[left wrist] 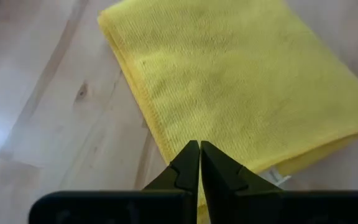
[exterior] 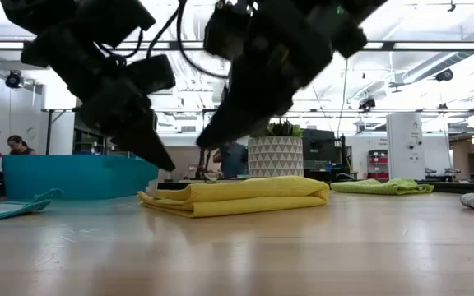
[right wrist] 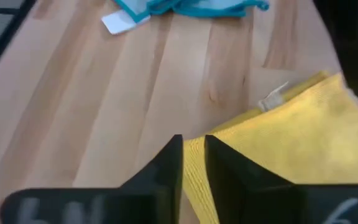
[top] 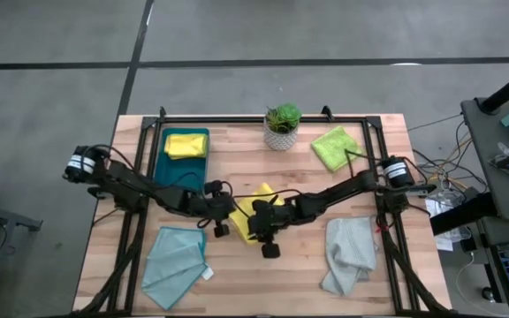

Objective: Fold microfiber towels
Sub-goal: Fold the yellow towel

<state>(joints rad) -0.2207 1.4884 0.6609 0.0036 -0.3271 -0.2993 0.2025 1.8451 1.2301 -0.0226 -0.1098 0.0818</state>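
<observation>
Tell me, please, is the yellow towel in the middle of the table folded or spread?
Folded: the yellow towel lies in stacked layers with a rounded fold edge, a compact rectangle on the table.

You have a bright yellow folded microfiber towel [top: 253,205] at the middle of the pale, wood-grained plank desk [top: 299,265]. A second yellow towel [top: 185,145] lies in the dark teal plastic tray [top: 159,163]. You also see a lime green towel [top: 336,147], a pale grey towel [top: 348,252], and a light teal towel [top: 174,262] with a white tag [top: 207,274]. The green plant's pot [top: 280,137] is white with a grey triangle pattern.
</observation>
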